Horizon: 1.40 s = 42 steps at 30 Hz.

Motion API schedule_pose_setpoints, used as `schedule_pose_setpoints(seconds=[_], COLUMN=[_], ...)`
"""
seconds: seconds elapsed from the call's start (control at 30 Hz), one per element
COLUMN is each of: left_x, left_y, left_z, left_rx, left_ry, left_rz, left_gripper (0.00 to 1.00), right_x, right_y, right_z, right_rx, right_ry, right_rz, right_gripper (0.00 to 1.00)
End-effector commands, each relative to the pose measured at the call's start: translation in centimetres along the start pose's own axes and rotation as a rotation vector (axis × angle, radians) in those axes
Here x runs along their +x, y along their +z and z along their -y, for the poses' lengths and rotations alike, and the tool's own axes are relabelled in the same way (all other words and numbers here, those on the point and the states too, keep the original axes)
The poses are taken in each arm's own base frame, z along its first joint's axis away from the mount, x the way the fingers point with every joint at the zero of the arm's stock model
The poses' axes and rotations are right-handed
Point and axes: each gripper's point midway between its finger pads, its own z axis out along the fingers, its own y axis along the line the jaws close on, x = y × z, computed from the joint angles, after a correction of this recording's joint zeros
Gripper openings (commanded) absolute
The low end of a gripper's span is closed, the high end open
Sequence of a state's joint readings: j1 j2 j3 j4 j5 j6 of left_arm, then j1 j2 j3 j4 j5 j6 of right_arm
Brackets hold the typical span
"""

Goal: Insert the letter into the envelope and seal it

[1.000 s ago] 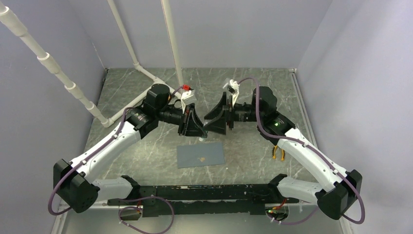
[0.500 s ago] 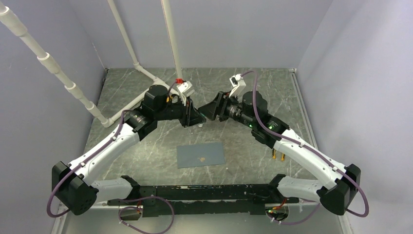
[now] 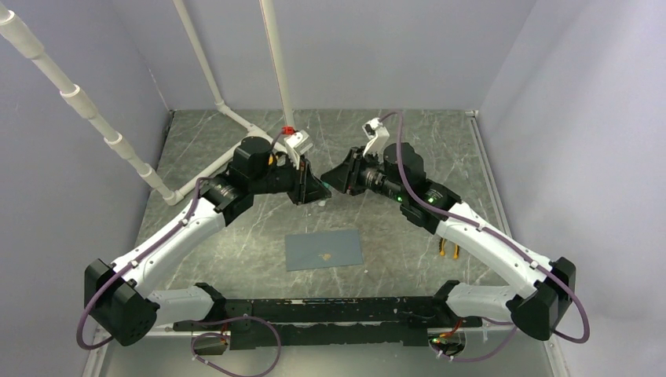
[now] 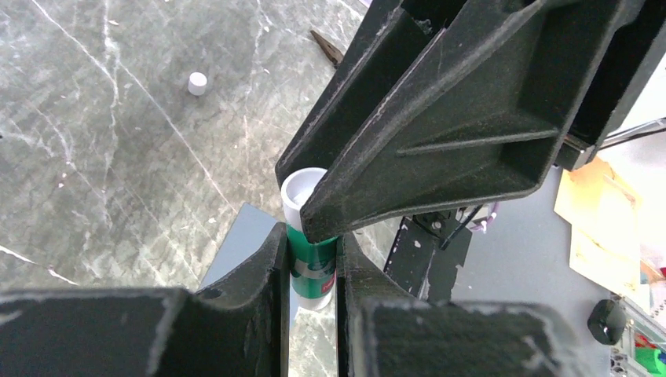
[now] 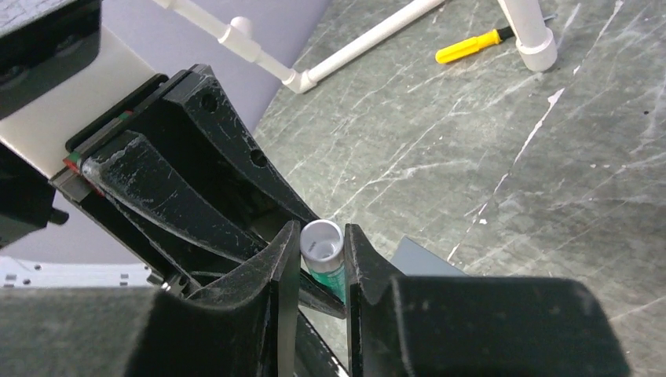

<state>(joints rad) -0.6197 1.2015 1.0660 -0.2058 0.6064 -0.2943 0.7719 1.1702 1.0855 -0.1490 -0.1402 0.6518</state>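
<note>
Both the left gripper (image 4: pixel 312 245) and right gripper (image 5: pixel 322 234) are clenched on the glue stick (image 4: pixel 312 276). The near envelope (image 3: pixel 308 253) is judged thin and limp, best pinned at an edge

robot lab cell w/ pvc pipe frame (image 3: pixel 93 116), grey walls (image 3: pixel 377 47), marbled tabletop (image 3: pixel 449 143)

glue stick (image 4: pixel 312 267) label half hidden, envelope (image 4: pixel 242 236) uncovered
</note>
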Motion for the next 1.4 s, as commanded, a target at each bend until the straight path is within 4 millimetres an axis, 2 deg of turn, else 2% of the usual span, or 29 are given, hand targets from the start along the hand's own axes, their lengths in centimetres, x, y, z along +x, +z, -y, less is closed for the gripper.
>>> schedule_pose_setpoints(seconds=[0.0, 0.07, 0.23, 0.3, 0.37, 0.43, 0.53, 0.6, 0.63, 0.67, 0.7, 0.77, 0.87, 0.97, 1.03, 1.1, 1.23, 1.37], left_x=[-1.9, -1.3, 0.4, 1.2, 1.6, 1.5, 1.1, 0.5, 0.1, -0.2, -0.7, -1.2, -1.5, -1.7, -1.8, -1.8, -1.3, -1.2], left_y=[-1.1, -1.7, -4.0, -5.5, -6.7, -7.0, -6.5, -5.7, -5.2, -4.6, -3.9, -3.1, -2.4, -2.1, -1.9, -1.8, -1.5, -1.3], left_z=[3.7, 5.2, 9.0, 10.9, 12.3, 12.7, 11.9, 10.8, 10.0, 9.1, 7.9, 6.2, 4.8, 3.9, 3.3, 2.7, 2.3, 1.9], left_rx=[0.153, 0.24, 0.48, 0.612, 0.693, 0.701, 0.624, 0.544, 0.489, 0.433, 0.358, 0.264, 0.193, 0.15, 0.11, 0.078, 0.074, 0.054], left_ry=[0.064, 0.096, 0.171, 0.209, 0.243, 0.27, 0.27, 0.263, 0.256, 0.244, 0.232, 0.212, 0.204, 0.202, 0.19, 0.176, 0.158, 0.135], left_rz=[0.023, -0.015, -0.076, -0.095, -0.075, -0.04, -0.038, -0.039, -0.034, -0.027, -0.012, 0.01, 0.03, 0.048, 0.054, 0.057, 0.037, 0.03], left_gripper=[0.02, 0.02, 0.02, 0.03, 0.02, 0.02, 0.02, 0.02, 0.03, 0.02, 0.03, 0.03, 0.03, 0.02, 0.03, 0.02, 0.02, 0.02], right_x=[-1.1, -0.7, 2.0, 3.9, 4.7, 4.3, 2.3, -0.1, -1.4, -2.2, -2.8, -3.1, -2.4, -1.7, -1.3, -1.1, -1.4, -1.3], right_y=[-1.2, -2.6, -8.9, -11.6, -13.2, -12.5, -9.8, -7.0, -5.7, -4.8, -4.1, -3.2, -2.1, -1.3, -1.1, -1.1, -1.6, -1.8], right_z=[-3.3, -4.8, -9.8, -11.1, -11.8, -11.6, -10.9, -9.1, -7.7, -6.3, -5.0, -3.5, -2.9, -2.6, -2.6, -2.7, -2.7, -3.2], right_rx=[-0.183, -0.323, -0.789, -0.989, -1.093, -1.033, -0.841, -0.614, -0.488, -0.382, -0.295, -0.211, -0.177, -0.164, -0.166, -0.172, -0.165, -0.191], right_ry=[-0.166, -0.282, -0.559, -0.632, -0.654, -0.624, -0.523, -0.401, -0.341, -0.277, -0.22, -0.139, -0.062, -0.02, -0.016, -0.011, 0.007, -0.002], right_rz=[-0.011, -0.029, -0.089, -0.157, -0.195, -0.178, -0.119, -0.046, 0.0, 0.032, 0.06, 0.078, 0.034, 0.001, -0.009, -0.013, 0.01, 0.005], right_gripper=[0.0, 0.0, 0.0, 0.0, 0.0, 0.0, 0.0, 0.43, 0.58, 0.67, 0.71, 0.7, 0.58, 0.41, 0.36, 0.4, 0.6, 0.63])
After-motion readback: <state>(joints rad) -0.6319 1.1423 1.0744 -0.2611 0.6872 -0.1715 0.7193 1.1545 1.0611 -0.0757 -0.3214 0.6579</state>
